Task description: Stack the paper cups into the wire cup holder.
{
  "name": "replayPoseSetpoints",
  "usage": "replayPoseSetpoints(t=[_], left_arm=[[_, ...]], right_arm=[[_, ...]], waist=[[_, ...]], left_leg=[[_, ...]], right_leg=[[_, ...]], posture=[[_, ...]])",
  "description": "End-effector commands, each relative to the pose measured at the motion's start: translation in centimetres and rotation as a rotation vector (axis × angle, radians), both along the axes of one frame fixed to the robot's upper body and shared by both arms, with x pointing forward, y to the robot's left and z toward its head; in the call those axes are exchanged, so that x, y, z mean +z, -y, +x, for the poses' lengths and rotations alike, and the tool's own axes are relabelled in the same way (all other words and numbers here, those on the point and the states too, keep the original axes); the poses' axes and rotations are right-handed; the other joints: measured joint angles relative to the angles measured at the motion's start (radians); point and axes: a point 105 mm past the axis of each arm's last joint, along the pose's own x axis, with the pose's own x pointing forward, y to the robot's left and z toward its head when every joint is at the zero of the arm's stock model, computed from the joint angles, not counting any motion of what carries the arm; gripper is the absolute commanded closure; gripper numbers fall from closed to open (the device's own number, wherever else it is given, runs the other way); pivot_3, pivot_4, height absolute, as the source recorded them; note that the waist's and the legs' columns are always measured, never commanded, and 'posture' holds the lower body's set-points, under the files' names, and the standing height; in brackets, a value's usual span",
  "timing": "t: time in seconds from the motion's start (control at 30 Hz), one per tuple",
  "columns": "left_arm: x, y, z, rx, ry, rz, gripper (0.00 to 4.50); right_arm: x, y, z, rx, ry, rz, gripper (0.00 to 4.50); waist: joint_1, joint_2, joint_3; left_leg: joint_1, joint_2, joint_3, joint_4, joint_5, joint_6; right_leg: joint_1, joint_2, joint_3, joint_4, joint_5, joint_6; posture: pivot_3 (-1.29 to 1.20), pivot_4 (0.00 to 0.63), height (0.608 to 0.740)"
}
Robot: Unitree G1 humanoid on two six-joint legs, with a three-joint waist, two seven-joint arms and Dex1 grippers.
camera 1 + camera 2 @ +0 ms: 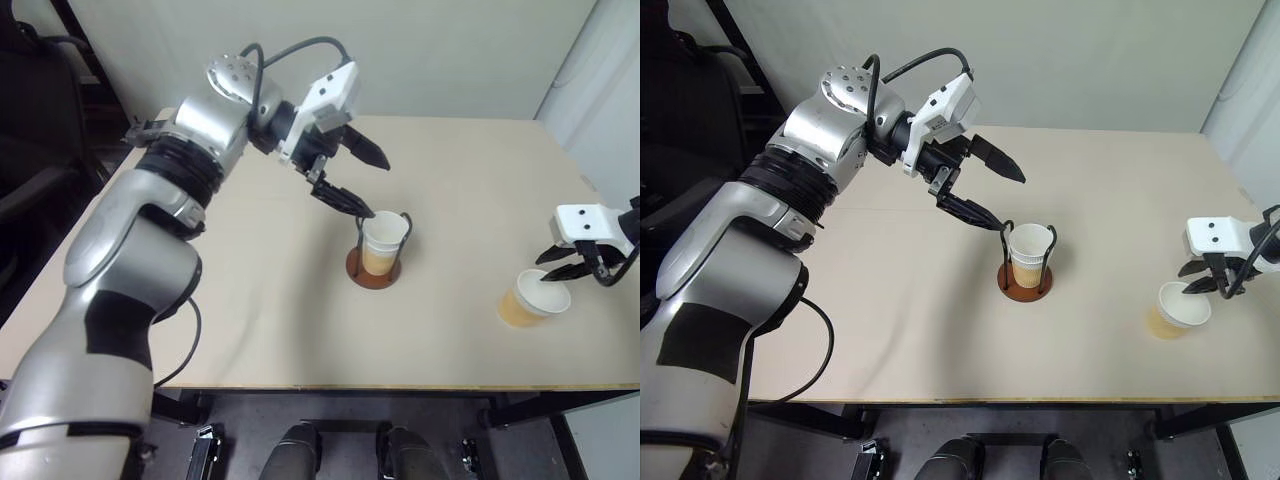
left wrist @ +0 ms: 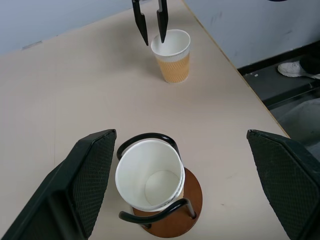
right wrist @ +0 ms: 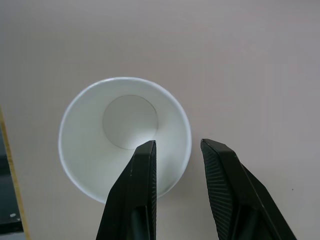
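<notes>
Pick-up step in hand: right tool [image 3: 177, 150], part-spread, straddles the loose cup's [image 1: 533, 297] rim unclosed; next, pinch and lift; left tool [image 1: 360, 180] spread wide beside the wire cup holder [image 1: 373, 268].

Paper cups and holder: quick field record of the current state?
holder: wire cup holder mid-table, one paper cup upright inside
loose cup: second paper cup upright on table, near right edge
left hand: open, above and beside the holder, empty
right hand: fingers straddling loose cup's rim, not closed on it
</notes>
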Motion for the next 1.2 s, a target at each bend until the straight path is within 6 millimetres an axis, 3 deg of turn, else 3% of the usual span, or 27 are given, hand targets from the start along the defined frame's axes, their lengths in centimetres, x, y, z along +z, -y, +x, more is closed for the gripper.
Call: replayPoseSetpoints(t=[0.03,0.2,0.5,0.7,1.2], left_arm=[[0.8,0.1,-0.8,-0.056,0.018,-0.005,0.02],[0.8,0.0,-0.8,-0.056,0.015,-0.002,0.02],[0.5,0.0,-0.7,-0.054,0.017,0.005,0.02],[0.5,0.2,-0.7,-0.061,0.02,0.006,0.02],[0.6,0.0,-0.9,-0.062,0.023,0.01,0.02]], right_arm=[[0.8,0.4,0.1,0.001,0.023,-0.024,3.12],[1.1,0.2,0.3,0.002,0.032,-0.015,3.12],[4.0,-0.6,0.4,0.017,0.107,-0.008,3.12],[3.5,-0.9,-0.8,0.026,0.064,-0.004,3.12],[0.8,-0.7,0.3,0.018,0.015,-0.018,3.12]], waist=[[0.001,0.0,0.0],[0.001,0.0,0.0],[0.001,0.0,0.0],[0.003,0.001,0.0],[0.002,0.001,0.0]], left_leg=[[0.0,0.0,0.0,0.0,0.0,0.0],[0.0,0.0,0.0,0.0,0.0,0.0],[0.0,0.0,0.0,-0.001,-0.001,0.0],[-0.001,0.0,-0.001,-0.002,-0.001,0.0],[0.0,0.0,0.0,-0.003,-0.001,0.0]], right_leg=[[0.0,0.0,0.0,0.0,0.0,0.0],[0.0,0.0,0.0,-0.001,0.0,0.0],[0.0,0.0,0.0,-0.001,0.001,-0.001],[0.0,0.0,-0.001,-0.004,0.0,-0.001],[0.001,0.0,-0.001,-0.005,0.001,-0.001]], posture=[[0.0,0.15,0.74],[0.0,0.15,0.74],[0.0,0.15,0.74],[0.0,0.15,0.74],[0.0,0.15,0.74]])
